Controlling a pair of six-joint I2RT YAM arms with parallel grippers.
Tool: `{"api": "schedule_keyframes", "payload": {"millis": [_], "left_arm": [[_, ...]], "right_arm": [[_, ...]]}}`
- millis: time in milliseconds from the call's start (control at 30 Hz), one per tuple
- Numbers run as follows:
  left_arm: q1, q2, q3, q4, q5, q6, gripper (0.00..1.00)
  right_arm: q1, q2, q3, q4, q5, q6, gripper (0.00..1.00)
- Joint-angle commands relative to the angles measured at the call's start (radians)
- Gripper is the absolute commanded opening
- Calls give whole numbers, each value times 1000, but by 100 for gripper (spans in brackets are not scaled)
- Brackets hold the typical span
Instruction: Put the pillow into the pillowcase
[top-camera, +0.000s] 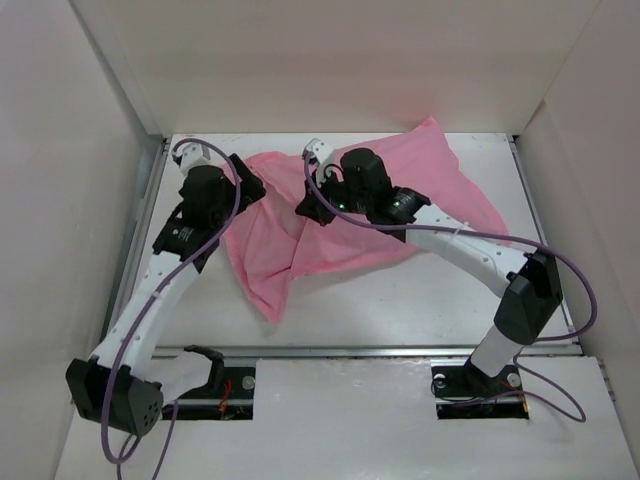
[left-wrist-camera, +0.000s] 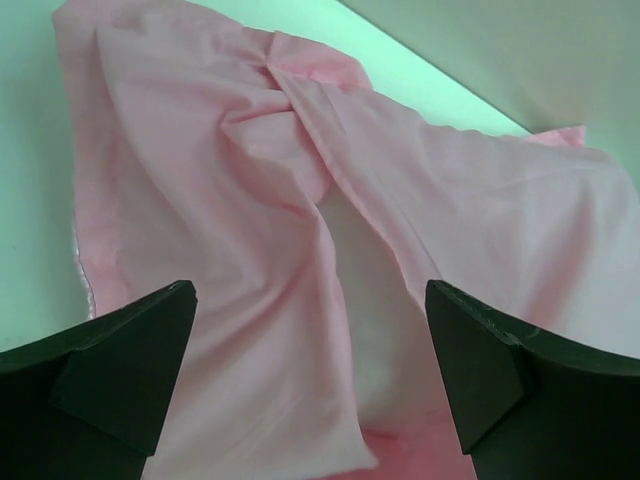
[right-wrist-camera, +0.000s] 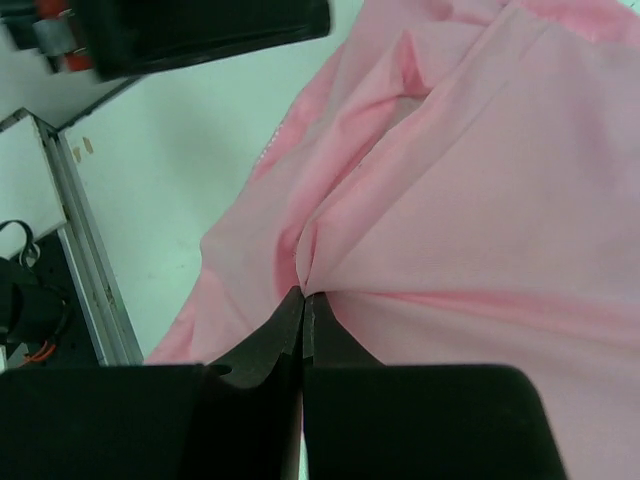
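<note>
White table (top-camera: 420, 300) within plain white walls (top-camera: 60, 150), under soft even light.

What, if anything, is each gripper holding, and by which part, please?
The right gripper pinches a fold of the pillowcase; the left gripper is open, holding nothing.

Only a small white bit of the pillow (left-wrist-camera: 372, 330) peeks out in my left wrist view; the pillowcase (left-wrist-camera: 200, 200) hides the rest. From above I can see just a pale bit of the pillow. Both wrist views cut the pillowcase off at their edges. From above, the right gripper's fingertips are in view.
</note>
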Motion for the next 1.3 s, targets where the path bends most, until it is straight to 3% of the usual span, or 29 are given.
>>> {"api": "schedule_keyframes", "payload": {"millis": [0,100,233,267,300,367,400,467,533,667,900,1033,1133,1267], "left_arm": [[1,-108,-30,22,85,44,100],[1,-156,-77,37,137,38,100],[1,-177,-145,80,137,17,100],[1,-177,-163,97,149,16,96],[1,-177,-174,120,172,16,88],[1,-168,-204,246,310,1,45],[1,-168,-240,296,371,-8,30],[1,-125,-267,424,517,-22,13],[1,-76,-268,424,527,-33,0],[1,-38,-206,187,366,6,0],[1,-87,-218,27,99,-14,0],[1,-108,-208,-36,16,-36,0],[1,-131,-208,-45,-21,-36,6],[1,-102,-229,19,39,-14,12]], "right_arm": [[12,-39,61,27,-22,24,0],[12,-17,90,18,-48,24,0],[12,30,139,9,-216,24,0],[12,40,139,9,-217,24,0],[12,50,139,9,-226,24,0],[12,50,130,0,-208,24,0],[12,50,130,-1,-198,24,0],[12,60,119,-11,-182,24,0],[12,51,110,-11,-168,24,0],[12,50,110,-11,-137,24,0],[12,50,110,-11,-128,24,0],[12,60,110,-11,-128,24,0],[12,78,110,-11,-137,24,0],[12,87,119,-20,-155,24,0]]}}
